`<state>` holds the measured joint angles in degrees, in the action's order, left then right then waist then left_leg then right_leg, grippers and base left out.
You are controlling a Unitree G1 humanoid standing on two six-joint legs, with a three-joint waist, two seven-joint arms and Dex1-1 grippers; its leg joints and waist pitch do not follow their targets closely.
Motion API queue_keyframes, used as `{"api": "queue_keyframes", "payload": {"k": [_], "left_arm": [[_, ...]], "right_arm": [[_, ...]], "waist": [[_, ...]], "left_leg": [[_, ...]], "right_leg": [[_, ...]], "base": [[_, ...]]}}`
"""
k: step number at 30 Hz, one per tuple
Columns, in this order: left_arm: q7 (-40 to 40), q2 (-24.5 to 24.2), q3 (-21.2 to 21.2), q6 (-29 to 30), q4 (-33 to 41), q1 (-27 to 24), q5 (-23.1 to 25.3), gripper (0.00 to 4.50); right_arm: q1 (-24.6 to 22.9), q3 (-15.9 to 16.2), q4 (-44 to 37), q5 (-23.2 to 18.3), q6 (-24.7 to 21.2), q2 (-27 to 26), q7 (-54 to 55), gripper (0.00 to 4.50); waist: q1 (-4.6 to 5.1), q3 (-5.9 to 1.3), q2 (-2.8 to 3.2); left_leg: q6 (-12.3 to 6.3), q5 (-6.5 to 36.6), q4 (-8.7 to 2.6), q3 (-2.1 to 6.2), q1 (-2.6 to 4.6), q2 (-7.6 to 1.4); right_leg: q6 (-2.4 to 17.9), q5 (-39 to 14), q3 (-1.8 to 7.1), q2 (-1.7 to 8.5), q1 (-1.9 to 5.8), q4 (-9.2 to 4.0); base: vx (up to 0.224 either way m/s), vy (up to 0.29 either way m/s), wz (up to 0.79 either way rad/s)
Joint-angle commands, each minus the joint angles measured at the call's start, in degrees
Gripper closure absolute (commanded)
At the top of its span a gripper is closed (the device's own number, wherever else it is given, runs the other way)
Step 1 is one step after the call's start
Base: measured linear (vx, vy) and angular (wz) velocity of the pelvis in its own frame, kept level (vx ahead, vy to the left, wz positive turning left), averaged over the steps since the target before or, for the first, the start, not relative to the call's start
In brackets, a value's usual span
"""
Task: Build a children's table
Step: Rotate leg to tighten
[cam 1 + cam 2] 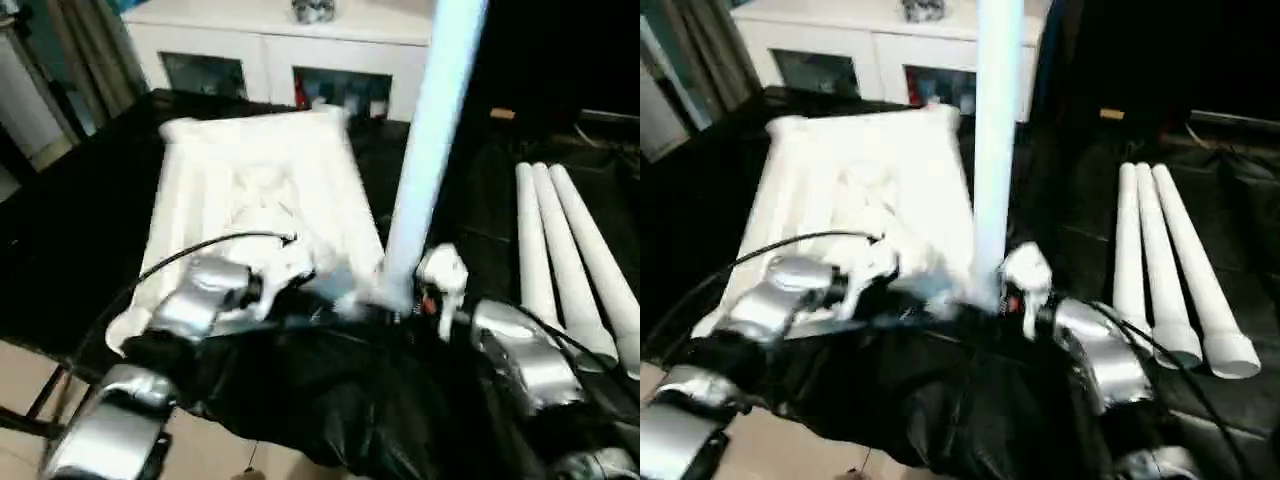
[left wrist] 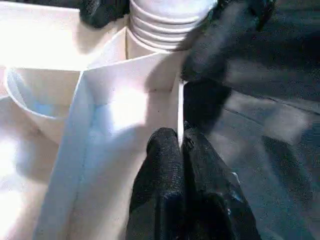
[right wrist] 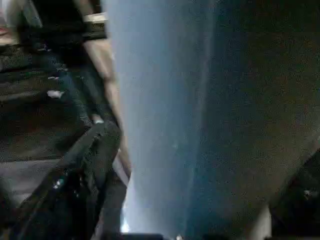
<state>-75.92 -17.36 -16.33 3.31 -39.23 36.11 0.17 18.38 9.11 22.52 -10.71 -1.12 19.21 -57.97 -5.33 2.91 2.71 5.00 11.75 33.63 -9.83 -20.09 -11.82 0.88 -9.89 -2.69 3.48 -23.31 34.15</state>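
Observation:
The children's table is in parts on a black cloth. Its white tabletop (image 1: 250,180) lies with the ribbed underside up. One white leg (image 1: 430,130) stands upright in the near right corner socket (image 2: 150,65). My left gripper (image 2: 181,145) is shut on the thin rim wall of the tabletop beside that socket. My right gripper (image 3: 200,170) is open around the base of the upright leg, with one black finger (image 3: 97,160) on either side of the tube. Three more white legs (image 1: 565,260) lie side by side to the right.
A white glass-doored cabinet (image 1: 270,50) stands behind the work. The black cloth (image 1: 330,400) bunches up in folds at the near edge under my forearms. Tan floor (image 1: 30,370) shows at the near left, below the table's edge.

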Motion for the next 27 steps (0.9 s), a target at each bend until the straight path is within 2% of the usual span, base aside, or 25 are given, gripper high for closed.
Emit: {"api": "queue_keyframes", "payload": {"k": [1, 3, 4, 6, 11, 14, 15, 17, 18, 20, 21, 22, 24, 27], "left_arm": [[-2.4, 0.2, -0.2, -0.7, 2.1, 0.4, -2.0, 4.50], [-4.5, -1.1, -0.5, -1.3, 1.8, 0.7, -1.7, 4.50], [-5.0, -1.4, -0.6, -1.7, 1.7, 0.8, -1.6, 4.50], [-6.0, -2.0, -0.8, -2.1, 1.5, 0.8, -1.6, 4.50], [-6.5, -2.4, -0.9, -2.2, 1.4, 0.7, -1.6, 4.50], [-5.1, -1.8, -0.7, -1.9, 1.4, 0.5, -1.4, 4.50], [-1.5, -0.6, -0.3, -1.3, 0.8, 0.8, -0.7, 4.50], [0.3, -0.1, -0.1, -1.0, 0.4, 1.0, -0.3, 4.50], [4.5, 1.3, 0.3, 0.4, -0.4, 1.6, 0.6, 4.50], [8.3, 3.0, 0.9, 1.5, -1.2, 2.2, 1.0, 4.50], [11.8, 4.6, 1.3, 2.9, -1.7, 2.7, 1.4, 4.50], [17.4, 7.4, 1.8, 4.5, -2.4, 3.4, 2.1, 4.50], [20.1, 8.9, 2.1, 5.3, -2.7, 3.7, 2.3, 4.50], [26.2, 12.2, 2.8, 5.5, -4.1, 4.5, 2.3, 4.50]], "right_arm": [[-0.6, 2.1, -1.7, -0.6, -1.4, 0.6, -3.9, 1.01], [-1.1, 3.6, -2.7, -0.4, -1.8, 2.6, -7.4, 1.04], [-1.2, 4.1, -3.1, -0.5, -2.1, 3.2, -8.6, 1.28], [-1.2, 4.8, -3.6, -0.9, -2.9, 3.7, -10.1, 1.40], [-1.3, 4.8, -4.4, -1.3, -3.8, 3.4, -10.5, 1.68], [-1.6, 3.7, -4.7, -1.9, -4.9, 2.0, -7.8, 1.72], [-0.9, 2.0, -2.5, -0.7, -4.9, -0.4, -1.4, 1.72], [-0.6, 1.2, -1.4, -0.2, -4.8, -1.5, 1.5, 1.73], [0.3, -0.4, 1.4, 1.6, -4.1, -3.9, 8.8, 1.73], [1.4, -1.8, 4.2, 3.0, -3.7, -5.9, 15.5, 1.73], [2.2, -3.3, 6.6, 3.8, -3.3, -7.9, 21.6, 1.73], [3.5, -5.3, 9.5, 4.7, -3.4, -11.2, 30.4, 1.73], [4.0, -5.8, 10.3, 5.1, -3.7, -13.0, 33.8, 1.74], [5.1, -5.4, 11.8, 7.1, -3.7, -16.0, 39.8, 1.74]], "waist": [[-0.06, -3.58, -0.85], [-0.23, -3.72, -0.97], [-0.26, -3.73, -0.95], [-0.46, -3.79, -1.11], [-0.63, -3.72, -1.04], [-0.66, -3.72, -1.07], [-0.64, -3.69, -0.92], [-0.34, -3.58, -0.86], [-0.15, -3.56, -1.13], [0.39, -3.45, -0.77], [0.83, -3.46, -0.94], [1.10, -3.44, -0.80], [1.55, -3.51, -1.11], [1.61, -3.62, -0.98]], "left_leg": [[-4.52, 8.7, -3.73, -0.13, -0.19, -1.31], [-4.66, 7.7, -3.62, -0.15, -0.04, -1.32], [-4.99, 7.0, -3.53, -0.17, -0.15, -1.29], [-5.23, 6.5, -3.44, -0.18, -0.27, -1.23], [-4.64, 6.8, -3.54, -0.15, -0.21, -1.29], [-4.17, 6.9, -3.57, -0.12, -0.21, -1.24], [-4.03, 6.9, -3.59, -0.10, -0.22, -1.23], [-2.96, 7.7, -3.79, -0.01, -0.21, -1.13], [-2.47, 8.2, -3.82, 0.01, -0.20, -1.08], [-1.23, 9.2, -4.03, 0.10, -0.06, -1.03], [-0.47, 8.9, -4.05, 0.14, -0.24, -0.89], [0.07, 8.9, -4.08, 0.17, -0.06, -0.82], [-0.55, 8.6, -3.87, 0.07, -0.15, -0.53], [-1.72, 7.1, -3.75, 0.01, -0.31, -0.49]], "right_leg": [[13.5, -11.6, 2.13, 4.06, 3.25, -3.67], [13.5, -10.0, 2.13, 3.94, 3.22, -3.49], [13.9, -8.6, 2.15, 3.94, 3.27, -3.31], [14.0, -8.0, 2.08, 4.04, 3.36, -3.22], [13.5, -9.8, 2.08, 4.12, 3.27, -3.39], [13.2, -10.4, 2.08, 4.10, 3.27, -3.44], [13.1, -10.6, 2.09, 4.12, 3.26, -3.46], [12.8, -12.5, 2.03, 4.20, 3.12, -3.73], [12.2, -13.7, 2.07, 4.15, 3.24, -3.81], [11.7, -16.0, 2.09, 4.27, 3.03, -4.08], [11.4, -16.2, 2.04, 4.17, 3.19, -4.01], [11.2, -16.5, 2.07, 4.16, 3.07, -4.13], [11.0, -16.0, 2.14, 4.03, 3.27, -4.31], [11.3, -13.2, 2.21, 3.90, 3.33, -4.13]], "base": [[0.000, 0.000, 0.00], [0.000, 0.000, 0.00], [0.000, 0.000, 0.00], [0.000, 0.000, 0.00], [0.000, 0.000, 0.00], [0.000, 0.000, 0.00], [0.000, 0.000, 0.00], [0.000, 0.000, 0.00], [0.000, 0.000, 0.00], [0.000, 0.000, 0.00], [0.000, 0.000, 0.00], [0.000, 0.000, 0.00], [0.000, 0.000, 0.00], [0.000, 0.000, 0.00]]}}
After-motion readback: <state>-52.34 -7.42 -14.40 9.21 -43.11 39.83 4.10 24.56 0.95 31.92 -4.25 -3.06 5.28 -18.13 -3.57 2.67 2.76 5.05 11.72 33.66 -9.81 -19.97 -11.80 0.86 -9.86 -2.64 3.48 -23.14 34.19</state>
